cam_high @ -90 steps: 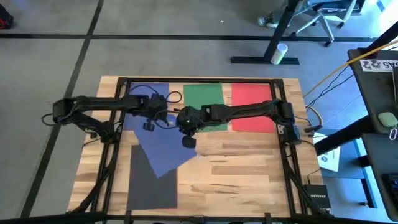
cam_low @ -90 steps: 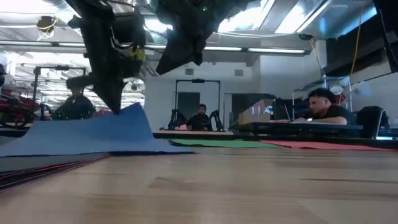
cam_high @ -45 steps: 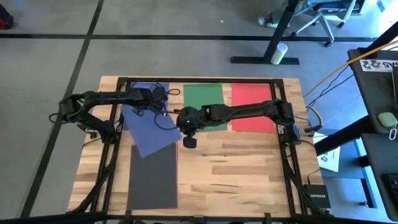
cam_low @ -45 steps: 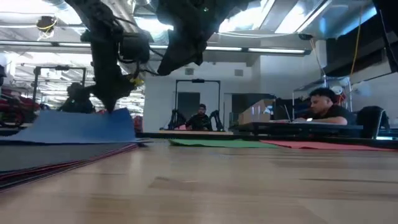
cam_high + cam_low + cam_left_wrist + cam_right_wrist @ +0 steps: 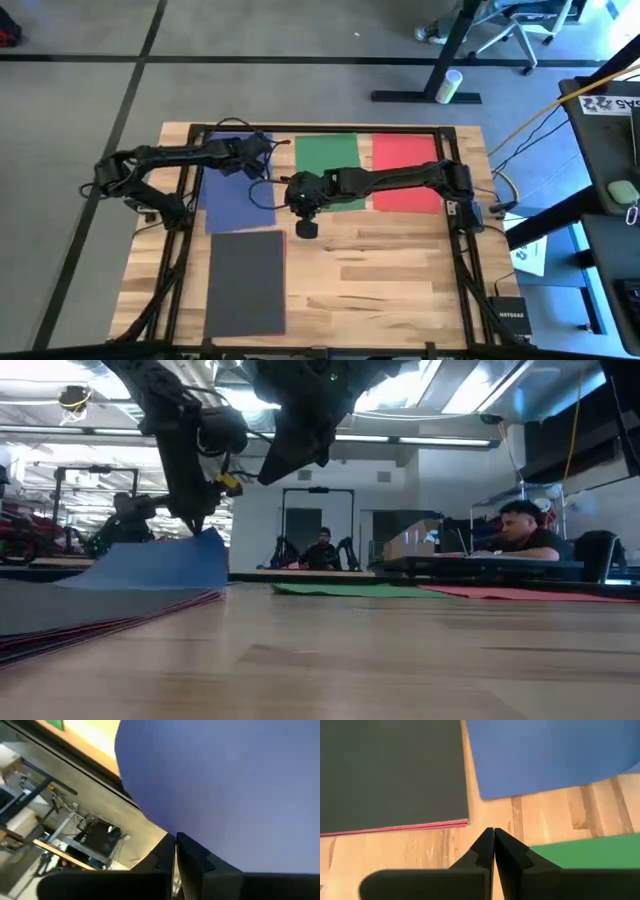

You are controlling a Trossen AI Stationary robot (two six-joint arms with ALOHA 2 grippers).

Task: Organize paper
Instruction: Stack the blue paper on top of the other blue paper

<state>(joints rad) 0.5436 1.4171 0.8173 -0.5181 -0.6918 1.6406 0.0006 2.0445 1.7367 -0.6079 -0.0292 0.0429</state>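
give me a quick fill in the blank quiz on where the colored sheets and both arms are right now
1. The left gripper is shut on the ____ sheet.
2. The green sheet lies between the blue sheet and the ____ sheet.
3. The right gripper hovers over bare wood, its fingers ____.
4. The stack nearest the table's front edge has a dark ____ sheet on top.

Missing words: blue; red; shut; grey

A blue sheet point(image 5: 236, 180) is laid at the far left of the table, its far corner pinched and raised between the closed fingers of the left gripper point(image 5: 252, 152) (the lifted edge is seen in the low view). A green sheet point(image 5: 327, 158) and a red sheet point(image 5: 405, 172) are laid flat beside it. A dark grey sheet point(image 5: 246, 282) is spread on a stack with a red edge showing, just ahead of the right gripper point(image 5: 493, 837) fingertips.
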